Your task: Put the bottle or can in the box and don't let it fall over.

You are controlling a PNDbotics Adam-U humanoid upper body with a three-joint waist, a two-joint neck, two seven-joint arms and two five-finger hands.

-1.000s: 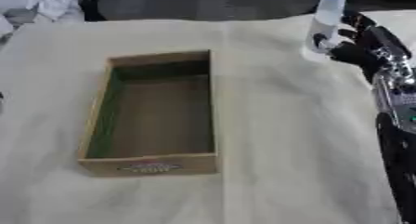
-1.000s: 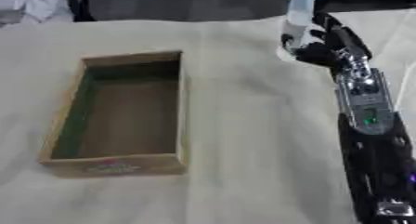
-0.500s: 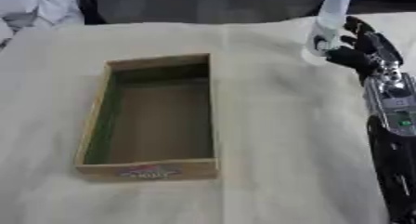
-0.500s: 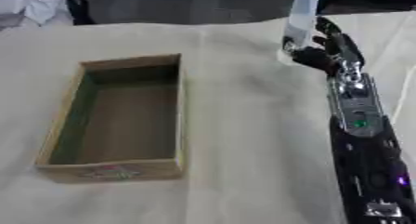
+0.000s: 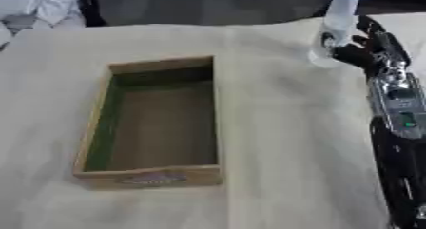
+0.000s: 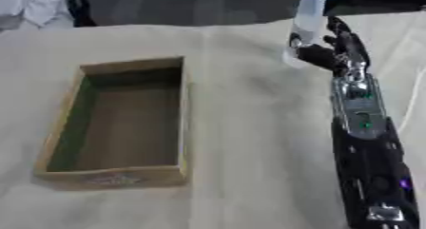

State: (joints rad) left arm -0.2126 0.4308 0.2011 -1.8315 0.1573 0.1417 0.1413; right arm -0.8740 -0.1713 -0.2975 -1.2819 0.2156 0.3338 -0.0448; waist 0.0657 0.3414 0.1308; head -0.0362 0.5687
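Note:
A tall pale bottle (image 5: 339,19) stands upright on the cloth at the far right, close to the table's back edge. My right hand (image 5: 370,50) is at its lower part, with the dark thumb across the bottle just above its base and the other fingers open, clear of it. The arm runs up the right side of both views. An open brown box (image 5: 150,176) with a green inner left wall lies left of centre, well apart from the bottle, and holds nothing. My left hand shows in neither view.
A cream cloth (image 5: 275,142) covers the table. The back edge (image 5: 208,24) runs along the top, with dark floor beyond it. A person's white sleeve (image 5: 37,2) shows at the far left corner, off the table.
My right arm has barely moved. The hand is still at the bottle's lower part. The bottle stays upright and the box has not moved.

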